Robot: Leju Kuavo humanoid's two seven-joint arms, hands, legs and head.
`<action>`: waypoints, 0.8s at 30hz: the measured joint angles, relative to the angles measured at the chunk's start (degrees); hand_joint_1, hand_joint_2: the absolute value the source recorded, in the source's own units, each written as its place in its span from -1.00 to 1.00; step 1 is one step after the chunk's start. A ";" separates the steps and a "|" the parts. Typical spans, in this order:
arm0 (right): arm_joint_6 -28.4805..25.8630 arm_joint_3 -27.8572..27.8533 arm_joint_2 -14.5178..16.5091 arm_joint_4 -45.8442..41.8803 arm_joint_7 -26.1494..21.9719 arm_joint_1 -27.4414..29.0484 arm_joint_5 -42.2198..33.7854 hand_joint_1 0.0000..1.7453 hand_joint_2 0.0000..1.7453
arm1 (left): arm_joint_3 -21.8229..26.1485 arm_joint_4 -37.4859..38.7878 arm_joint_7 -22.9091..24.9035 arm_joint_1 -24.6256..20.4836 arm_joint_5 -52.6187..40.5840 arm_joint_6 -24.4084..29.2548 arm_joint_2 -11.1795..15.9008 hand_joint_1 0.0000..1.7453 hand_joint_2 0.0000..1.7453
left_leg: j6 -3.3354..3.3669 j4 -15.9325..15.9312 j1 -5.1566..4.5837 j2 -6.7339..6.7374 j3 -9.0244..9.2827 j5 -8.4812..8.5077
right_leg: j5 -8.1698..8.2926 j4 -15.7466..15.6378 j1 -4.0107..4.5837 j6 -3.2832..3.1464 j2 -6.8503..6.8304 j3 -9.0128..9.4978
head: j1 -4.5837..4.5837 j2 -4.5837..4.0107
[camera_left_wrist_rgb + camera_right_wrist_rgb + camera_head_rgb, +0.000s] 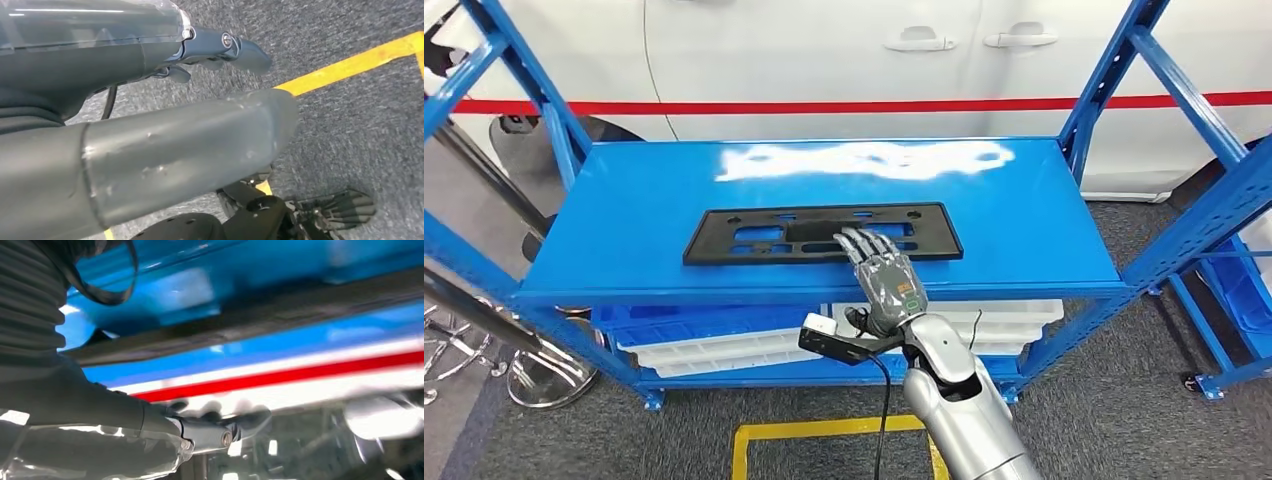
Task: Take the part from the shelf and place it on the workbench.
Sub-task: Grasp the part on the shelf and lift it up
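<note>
Blue shelf [624,230] in front of a white car [824,60], and the black part [754,235] is lying flat on the top deck. Right hand [879,270] is reaching over its near edge, fingers spread flat above it, nothing gripped. It's the pickup step; next, fingers need to curl under that edge. Left hand [220,47] is hanging over grey floor [350,125]; can't tell its state.

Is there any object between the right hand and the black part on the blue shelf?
Nothing visible stands in the way. In the head view the right hand already reaches over the near edge of the black part, its fingers spread above it. The part lies flat on the blue shelf, with nothing else near it.
</note>
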 joint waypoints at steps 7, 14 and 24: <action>-0.80 -0.01 0.52 -0.24 -0.93 0.26 -1.29 -1.00 1.00 | -0.12 0.00 0.37 -0.48 1.18 0.52 -0.15 -1.00 -1.00 | -1.75 16.54 0.30 0.49 -11.70 -2.21 | -3.51 -2.93 -0.35 -1.95 0.26 6.40 | -0.01 0.00; -1.36 -0.01 0.79 -0.28 -1.58 1.02 -2.95 -1.00 1.00 | -0.13 -0.02 0.65 -0.51 1.37 1.15 -0.17 -1.00 -1.00 | -0.77 1.82 0.05 0.73 -12.05 8.68 | -6.50 -2.54 -0.20 -0.67 0.62 9.90 | 0.01 0.00; -1.70 -0.01 0.84 -0.33 -1.82 1.39 -3.44 -1.00 1.00 | -0.23 -0.07 0.67 -0.62 1.37 1.43 -0.22 -1.00 -1.00 | 1.06 1.11 0.40 0.77 -11.53 9.99 | -7.62 -1.59 -0.21 0.86 0.45 9.81 | 0.03 0.00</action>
